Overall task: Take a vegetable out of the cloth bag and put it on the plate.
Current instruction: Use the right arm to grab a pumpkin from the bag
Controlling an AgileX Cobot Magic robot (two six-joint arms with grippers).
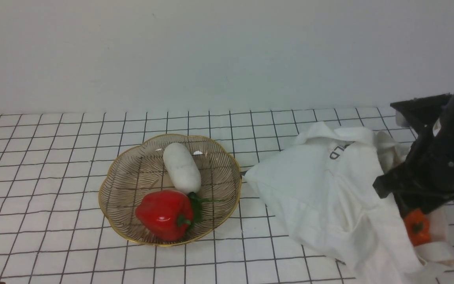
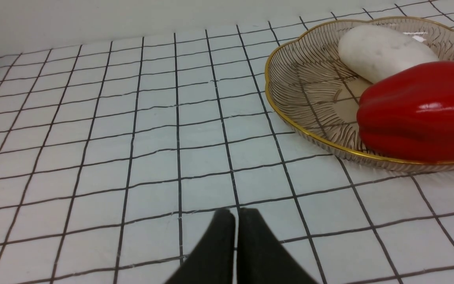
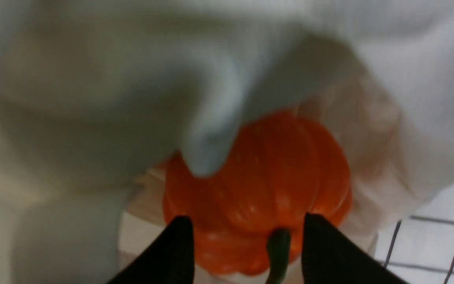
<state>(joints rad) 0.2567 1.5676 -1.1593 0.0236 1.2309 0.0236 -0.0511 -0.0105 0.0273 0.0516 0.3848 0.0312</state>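
Only "LD" legible on cloth bag (image 1: 321, 197), right claw (image 3: 244, 223) spread at pumpkin (image 3: 274, 173), left claw (image 2: 235, 215) clenched.

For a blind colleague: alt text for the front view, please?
The robot's black right arm reaches down over a small ribbed orange pumpkin at the mouth of a white cloth bag. To their left, a ribbed, gold-rimmed brownish glass plate holds a glossy red bell pepper and a smooth white oblong vegetable.

Red pepper (image 1: 165, 215), white vegetable (image 1: 181, 167) on plate (image 1: 105, 205), pumpkin (image 1: 417, 228) in cloth bag (image 1: 317, 189) under right arm (image 1: 443, 157)
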